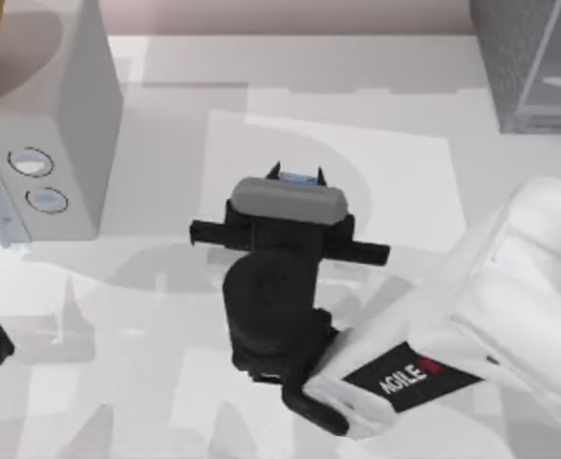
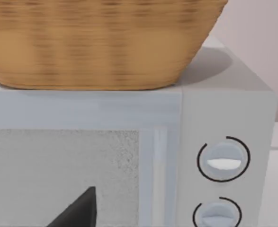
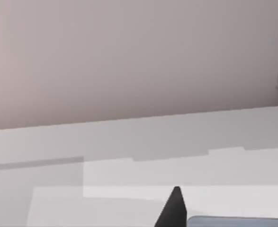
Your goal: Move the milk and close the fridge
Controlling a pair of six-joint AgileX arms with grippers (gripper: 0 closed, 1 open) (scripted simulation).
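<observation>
The right gripper (image 1: 296,175) hung over the middle of the table (image 1: 404,182), its fingers on either side of the milk (image 1: 299,178), apparently clamped on it, the carton's blue top showing between them. The fridge (image 1: 524,57) stood at the far right, door apparently open. The carton was not yet delivered; closing remained. The left gripper (image 2: 77,210) idled by the microwave (image 2: 224,118).

A light grey box (image 1: 46,124) with two round dials (image 2: 222,159) stands at the left side of the white tabletop (image 1: 395,182). A woven basket (image 2: 101,42) sits on top of the box. A plain pale wall (image 3: 129,56) rises behind the tabletop.
</observation>
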